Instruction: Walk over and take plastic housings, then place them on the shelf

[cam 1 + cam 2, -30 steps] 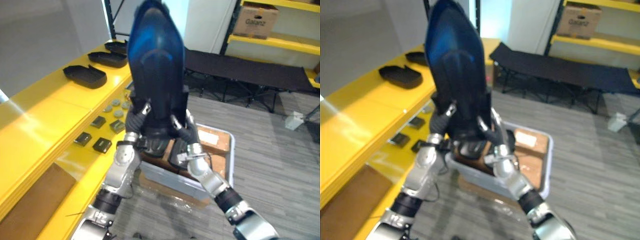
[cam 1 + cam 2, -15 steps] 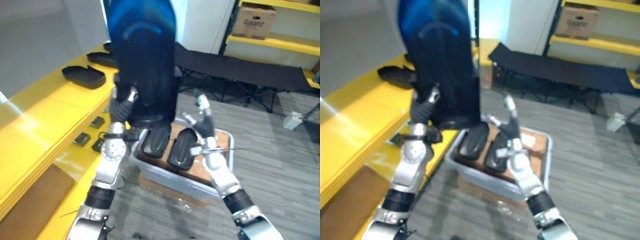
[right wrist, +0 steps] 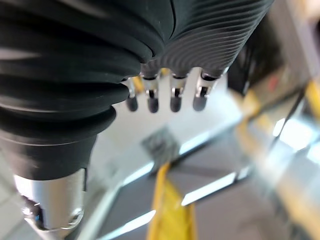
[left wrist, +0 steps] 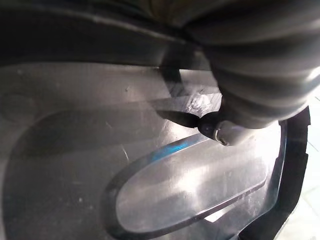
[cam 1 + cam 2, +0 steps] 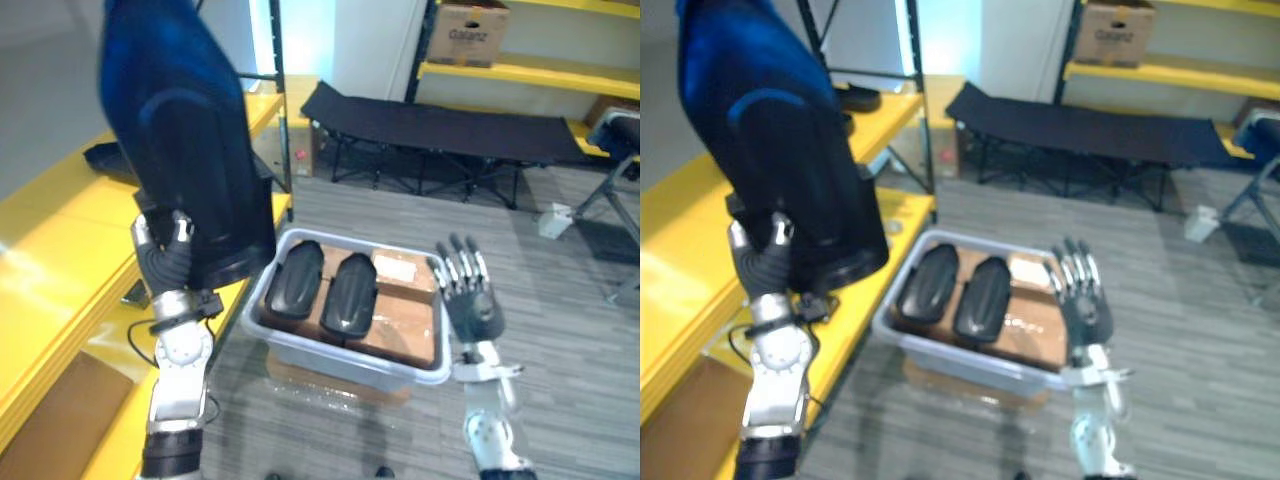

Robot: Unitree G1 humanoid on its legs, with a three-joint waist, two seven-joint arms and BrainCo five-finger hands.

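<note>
Slippage was your risk: the left robot hand (image 5: 165, 256) gripped the upright housing (image 5: 185, 160) alone by its lower edge (right robot hand (image 5: 472, 305) spread, empty).

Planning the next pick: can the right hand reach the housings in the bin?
Probably yes: the open right hand hovers beside the bin, both housings lie uncovered, and the left hand holds the large housing well aside.

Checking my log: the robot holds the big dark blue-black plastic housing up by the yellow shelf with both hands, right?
Not both: the left eye view shows the left hand alone holding the big dark blue-black plastic housing up by the yellow shelf; the right hand is open and empty.
</note>
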